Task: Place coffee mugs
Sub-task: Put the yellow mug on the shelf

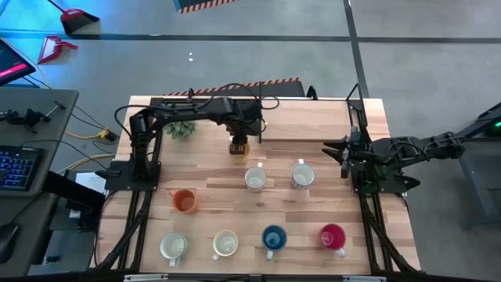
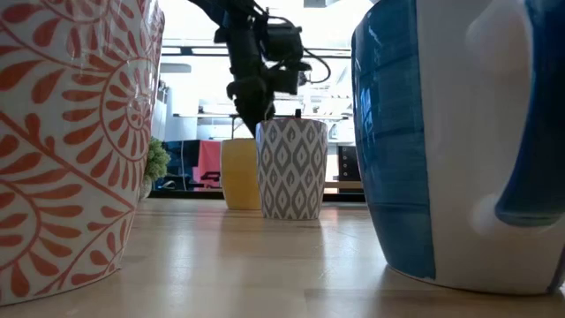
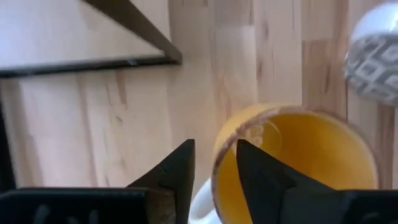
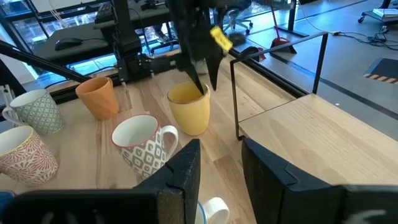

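A yellow mug (image 1: 239, 146) stands upright on its base at the far middle of the table. My left gripper (image 3: 214, 152) points down over its rim, open, one finger inside the mug and one outside, with the rim (image 3: 219, 163) in the gap. Nearer stand two white patterned mugs (image 1: 255, 178) (image 1: 303, 175) and an orange mug (image 1: 184, 201). Along the near edge are a white mug (image 1: 173, 246), a cream mug (image 1: 225, 244), a blue mug (image 1: 274, 237) and a red-pink mug (image 1: 333, 236). My right gripper (image 4: 221, 155) waits open at the table's right side.
A small green potted plant (image 1: 182, 130) sits at the far left, close to the left arm. A black frame edge (image 4: 235, 99) rises beside the yellow mug. Bare wood (image 1: 313, 129) lies to the right of the yellow mug and in the far right corner.
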`<state>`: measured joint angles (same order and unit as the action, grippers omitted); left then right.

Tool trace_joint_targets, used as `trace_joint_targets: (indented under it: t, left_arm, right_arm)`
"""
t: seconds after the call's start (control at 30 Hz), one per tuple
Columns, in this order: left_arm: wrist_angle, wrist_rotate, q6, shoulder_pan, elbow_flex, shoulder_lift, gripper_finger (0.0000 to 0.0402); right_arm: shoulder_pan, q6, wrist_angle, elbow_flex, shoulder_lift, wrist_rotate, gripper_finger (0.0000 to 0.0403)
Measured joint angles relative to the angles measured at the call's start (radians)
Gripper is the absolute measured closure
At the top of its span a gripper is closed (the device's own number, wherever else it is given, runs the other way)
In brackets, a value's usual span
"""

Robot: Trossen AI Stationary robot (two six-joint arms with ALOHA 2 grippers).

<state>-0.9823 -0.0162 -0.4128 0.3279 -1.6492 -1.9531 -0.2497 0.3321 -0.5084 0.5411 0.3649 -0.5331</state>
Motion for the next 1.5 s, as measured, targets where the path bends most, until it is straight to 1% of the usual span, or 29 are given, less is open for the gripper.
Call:
trace_joint_targets:
  t: [0.1,0.2,0.37,0.5,0.67,0.77,0.83,0.9,0.97,1.03,1.1,1.23,1.33,1.43,1.5]
  left_arm:
    - [-0.041,0.0,0.001,0.0,-0.036,0.004,0.0287]
    - [-0.116,0.001,0.004,-0.002,-0.073,0.004,0.0286]
    - [-0.23,-0.006,0.071,-0.002,-0.147,0.005,0.0286]
    - [-0.288,-0.074,0.106,-0.002,-0.171,0.037,0.0286]
    - [-0.426,-0.1,0.12,-0.002,-0.171,0.124,0.0286]
    - [-0.467,-0.192,0.151,-0.002,-0.146,0.21,0.0286]
    - [-0.421,-0.263,0.19,-0.005,-0.084,0.293,0.0286]
    - [-0.341,-0.298,0.237,-0.017,0.007,0.391,0.0286]
    - [-0.249,-0.296,0.294,-0.034,0.119,0.493,0.0286]
    - [-0.119,-0.289,0.352,-0.053,0.248,0.594,0.0286]
    - [0.025,-0.285,0.419,-0.074,0.375,0.684,0.0286]
    - [0.35,-0.22,0.526,-0.125,0.6,0.83,0.0286]
    - [0.543,-0.162,0.58,-0.159,0.733,0.901,0.0286]
    - [0.641,-0.106,0.618,-0.184,0.815,0.924,0.0286]
    - [0.666,-0.08,0.628,-0.199,0.841,0.924,0.0286]
  right_arm:
    - [0.0,0.001,-0.004,0.0,0.0,0.001,0.0305]
    - [0.0,0.0,-0.004,0.0,0.0,0.002,0.0305]
    - [0.0,-0.024,-0.005,0.0,0.0,0.002,0.0305]
    - [0.0,-0.069,-0.004,0.0,0.0,0.002,0.0305]
    - [0.0,-0.009,-0.009,0.0,0.0,0.004,0.0305]
    - [0.0,0.003,-0.009,0.0,0.0,0.006,0.0304]
    - [0.0,0.004,-0.001,0.0,0.0,0.006,0.0305]
    - [0.001,0.007,0.009,0.0,0.0,0.006,0.0305]
    - [0.001,0.007,0.012,0.001,0.0,0.006,0.0304]
    - [0.001,0.009,0.012,0.001,0.001,0.006,0.0305]
    - [0.001,0.043,0.012,0.001,0.002,0.008,0.0305]
    - [0.001,0.113,0.045,0.001,0.025,-0.009,0.0304]
    - [0.002,0.071,0.129,0.002,0.085,0.018,0.0304]
    - [0.027,0.063,0.139,0.037,0.181,0.047,0.0304]
    - [0.056,0.057,0.131,0.083,0.259,0.088,0.0304]
